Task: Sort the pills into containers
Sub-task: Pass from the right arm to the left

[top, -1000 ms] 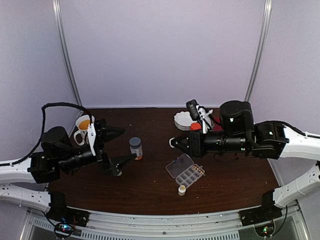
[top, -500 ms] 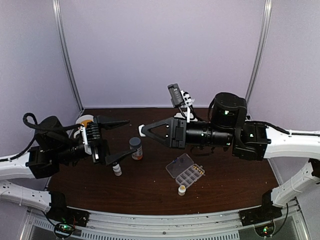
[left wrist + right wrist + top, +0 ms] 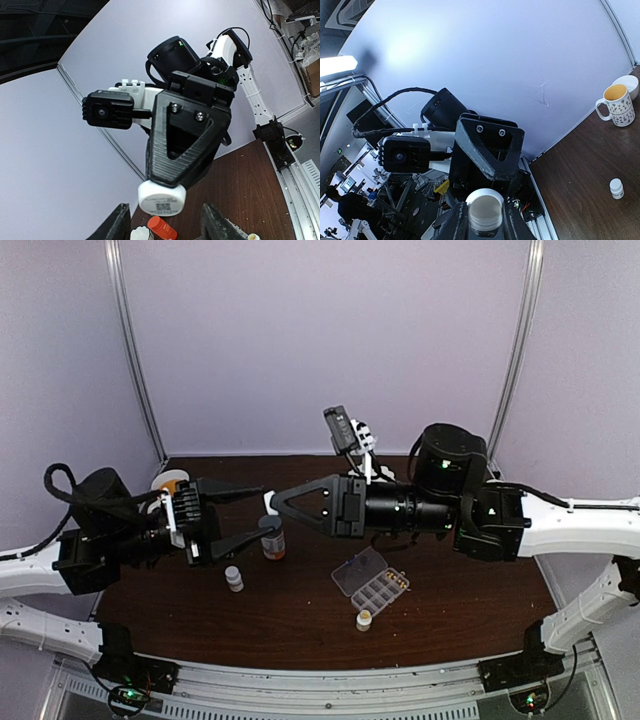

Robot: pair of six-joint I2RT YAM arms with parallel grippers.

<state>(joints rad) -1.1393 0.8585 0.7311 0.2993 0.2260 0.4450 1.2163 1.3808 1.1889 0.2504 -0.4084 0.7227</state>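
1. right jaws clamped on small white bottle [image 3: 267, 502], held in air over table [image 3: 300, 625].
2. left jaws apart, flanking that bottle.
3. clear pill box [image 3: 372, 582], lid open, near table's near edge, right of centre.

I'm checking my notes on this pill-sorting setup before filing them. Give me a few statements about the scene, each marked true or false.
1. The right claw grips a small white bottle. True.
2. The pill box has its lid shut. False: the lid lies open beside it.
3. The left claw holds the grey-capped bottle. False: its jaws are apart and hold nothing; that bottle stands on the table.
4. A loose white bottle stands on the table. True.
5. The mug lies on its side. False: it stands upright.
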